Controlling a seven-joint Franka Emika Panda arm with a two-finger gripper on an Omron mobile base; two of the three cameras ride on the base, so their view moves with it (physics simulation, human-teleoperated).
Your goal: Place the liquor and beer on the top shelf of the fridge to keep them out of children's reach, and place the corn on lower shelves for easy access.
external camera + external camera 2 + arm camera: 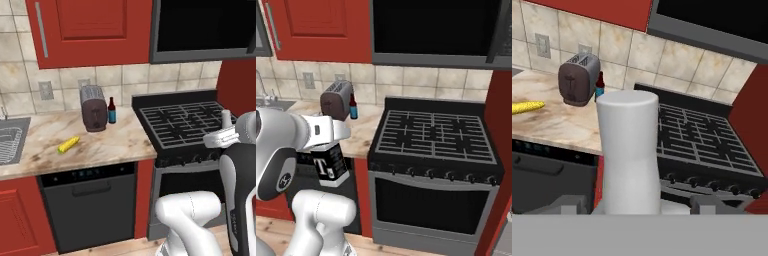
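Corn (68, 144) lies on the counter (110, 142) left of the toaster (93, 108), beer (111, 110) upright just right of it, liquor's neck (226, 118) poking up by the arm. Right base view: liquor (330, 162) hangs below the hand, off the counter. Hand view: gripper (643, 202) clamped around the liquor, jaws partly spread.

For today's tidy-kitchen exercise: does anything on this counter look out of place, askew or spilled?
One thing: the small yellow corn cob lies loose on its side on the bare marbled countertop, away from the brown toaster and the dark red-brown bottle with a blue label, which stand upright together. Nothing looks spilled or damaged.
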